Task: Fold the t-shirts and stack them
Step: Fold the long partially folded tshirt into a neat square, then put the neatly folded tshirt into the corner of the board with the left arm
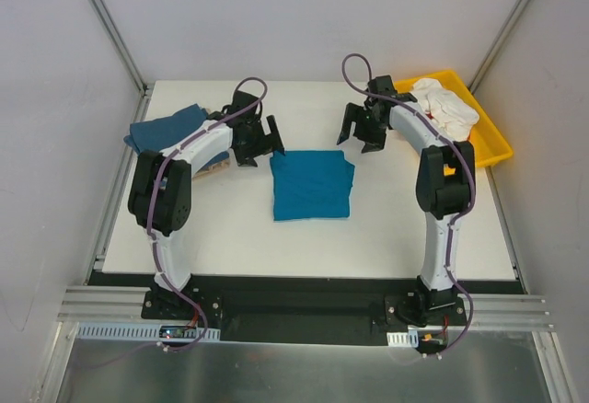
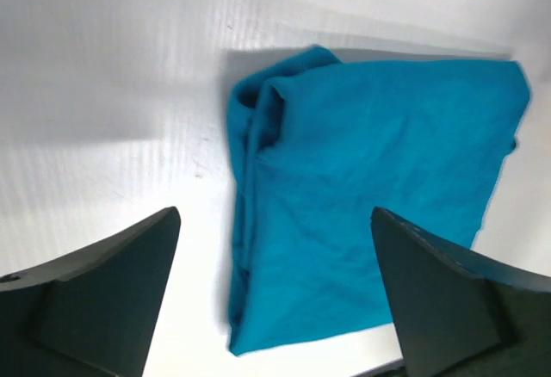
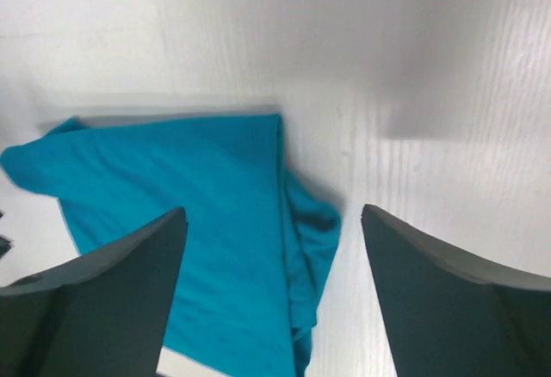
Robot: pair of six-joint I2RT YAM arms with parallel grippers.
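Note:
A bright teal-blue t-shirt lies folded into a rough square at the table's middle; it also shows in the left wrist view and the right wrist view. A darker slate-blue t-shirt lies folded at the back left, partly under my left arm. A white t-shirt lies crumpled in the yellow tray. My left gripper is open and empty above the teal shirt's back left corner. My right gripper is open and empty above its back right corner.
The yellow tray stands at the back right corner. A wooden-looking block peeks out beside the left arm. Grey walls close in the table on both sides.

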